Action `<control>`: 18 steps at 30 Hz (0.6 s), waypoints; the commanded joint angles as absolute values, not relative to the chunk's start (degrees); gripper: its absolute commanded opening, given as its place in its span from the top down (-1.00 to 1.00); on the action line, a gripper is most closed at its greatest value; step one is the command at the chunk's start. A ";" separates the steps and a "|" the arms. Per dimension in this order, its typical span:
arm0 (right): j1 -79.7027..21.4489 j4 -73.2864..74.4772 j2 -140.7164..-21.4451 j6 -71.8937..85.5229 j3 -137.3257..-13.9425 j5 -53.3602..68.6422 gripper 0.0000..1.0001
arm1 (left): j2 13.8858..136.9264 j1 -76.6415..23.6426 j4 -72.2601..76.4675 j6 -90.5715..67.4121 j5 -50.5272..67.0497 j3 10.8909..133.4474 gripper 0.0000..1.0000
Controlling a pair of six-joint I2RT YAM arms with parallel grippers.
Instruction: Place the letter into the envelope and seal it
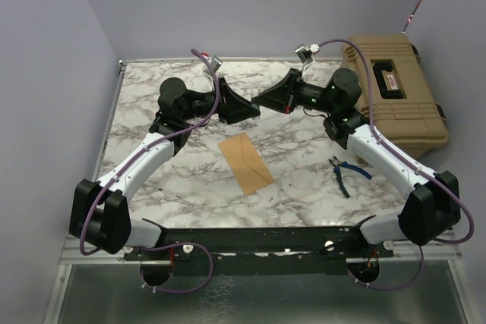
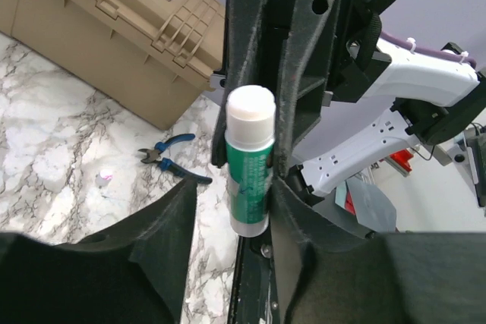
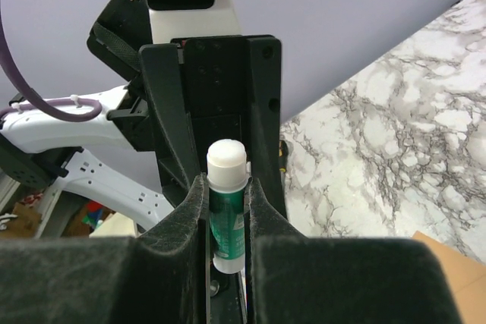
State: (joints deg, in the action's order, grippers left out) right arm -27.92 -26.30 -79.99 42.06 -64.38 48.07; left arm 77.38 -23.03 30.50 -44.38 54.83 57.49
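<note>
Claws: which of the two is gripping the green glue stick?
The right claw: its fingers press both sides of the glue stick. The left claw is open around the stick's end, a gap showing beside it.

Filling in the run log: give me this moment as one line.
right gripper: shut on glue stick | left gripper: open, flanking glue stick | envelope: flat on table, untouched

Left jaws apart, right jaws clamped
</note>
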 commanded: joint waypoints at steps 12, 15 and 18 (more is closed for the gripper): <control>-27.94 -17.23 -75.23 35.34 -62.57 40.73 -0.25 | 79.90 -23.16 33.55 -47.08 51.84 58.09 1.00; -27.90 -15.95 -73.78 34.02 -60.95 38.74 -0.37 | 80.36 -23.20 33.57 -48.32 49.25 57.86 1.00; -27.93 -13.90 -73.26 32.33 -60.05 38.36 -0.39 | 80.89 -23.21 33.57 -50.44 45.53 57.62 1.00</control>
